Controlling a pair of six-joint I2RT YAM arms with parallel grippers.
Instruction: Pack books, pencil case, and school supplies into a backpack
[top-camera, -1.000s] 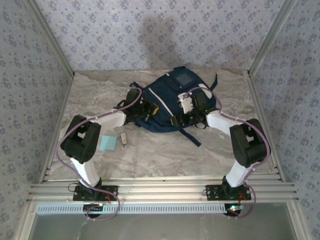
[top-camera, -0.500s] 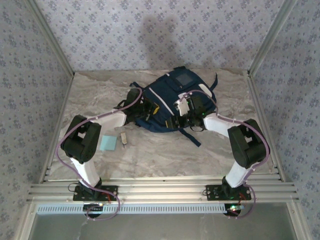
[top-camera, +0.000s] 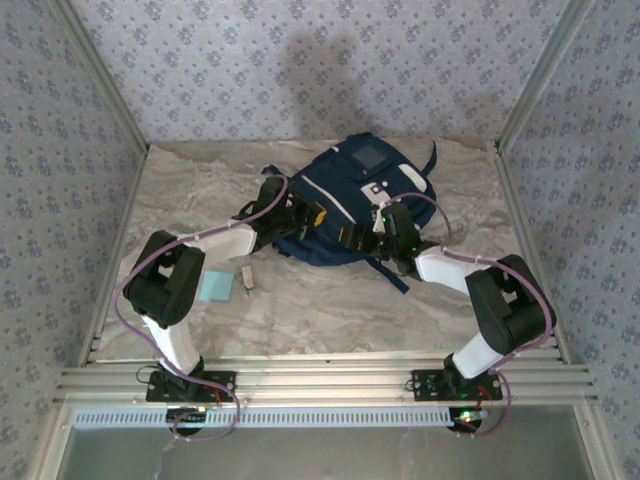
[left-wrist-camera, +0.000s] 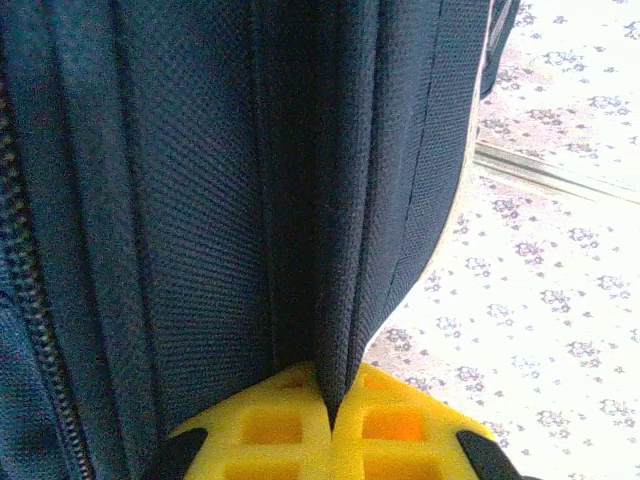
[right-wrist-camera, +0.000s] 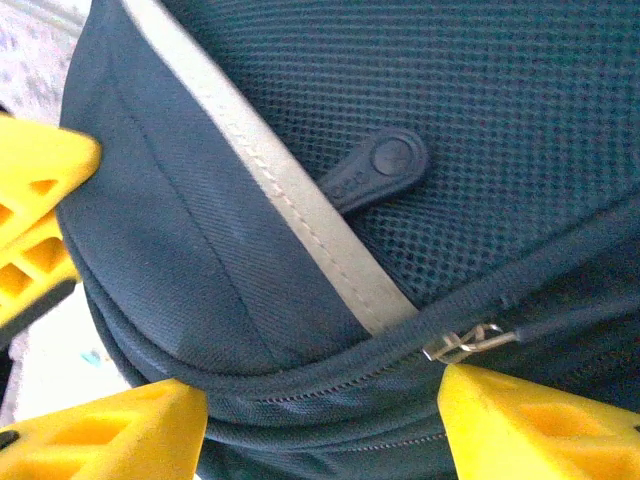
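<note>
The navy backpack (top-camera: 352, 190) lies in the middle of the table. My left gripper (top-camera: 306, 217) is at its left side, shut on a fold of the navy fabric (left-wrist-camera: 335, 300) between its yellow fingertips (left-wrist-camera: 270, 425). At the pack's near edge my right gripper (top-camera: 362, 238) stands open, its yellow fingers (right-wrist-camera: 530, 425) on either side of the zippered seam, with a metal zipper pull (right-wrist-camera: 465, 343) just above one finger. A light-blue pad (top-camera: 214, 286) and a small beige eraser (top-camera: 246, 277) lie on the table left of the pack. The books and the pencil case are out of view.
A dark strap (top-camera: 392, 275) trails from the pack toward the near right. Patterned walls and metal frame rails (top-camera: 110, 110) close in the marble table (top-camera: 330, 310) on three sides. The left gripper's yellow fingers (right-wrist-camera: 30, 215) show at the left of the right wrist view.
My right gripper has shifted only a little at the near edge of the backpack. The pack's top has settled flatter. The left gripper has kept its hold.
</note>
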